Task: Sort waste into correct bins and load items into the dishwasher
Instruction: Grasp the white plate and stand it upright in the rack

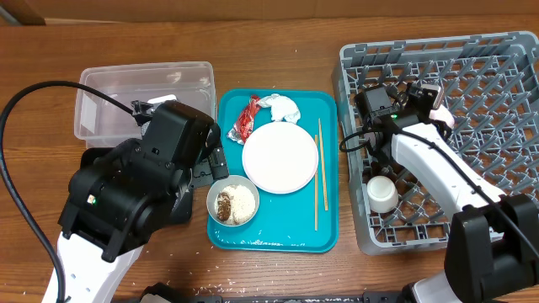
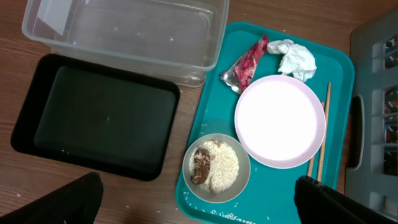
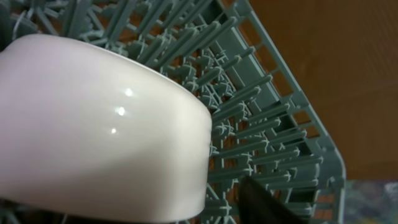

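right gripper (image 1: 427, 99): over the grey rack (image 1: 497, 93). It looks clamped on a pale dish (image 3: 99, 124), though we see only one dark finger under it in the wrist view.
pale dish: glossy, hard, smooth curved wall, faint pink tint. We can't tell whether it is a plate or a bowl from this close.
dish handling: we judge it rigid, slick and chippable. Hold it at the rim and seat it between the pegs, not on their tips.
left gripper (image 2: 196, 182): fingers wide apart and holding nothing, high above the black tray (image 2: 99, 115) and the teal tray (image 1: 278, 236).
rack: open plastic grid with upright pegs. A small white cup (image 1: 381, 194) already sits near its front left corner.
plate (image 2: 280, 121): round and flat on the teal tray, with little lip showing. We'd pinch the rim at an edge, and it could slip.
bowl (image 2: 247, 168): holds white rice (image 2: 225, 165) and brown bits (image 2: 201, 167). The contents are loose and will spill if tipped, so we'd keep it level and grip the rim.
red wrapper (image 2: 247, 64): crinkled foil at the tray's far edge, just beside the tissue (image 2: 296, 59). We read it as light and springy, pinchable anywhere.
tissue: crumpled, soft and very light, so it compresses in the grip.
chopsticks (image 2: 322, 130): thin wood, lying flat along the plate's right side. They are hard to get under, so we'd take them mid-length.
bins: a clear tub (image 2: 137, 31) and the black tray sit side by side left of the teal tray. Both look bare of waste.
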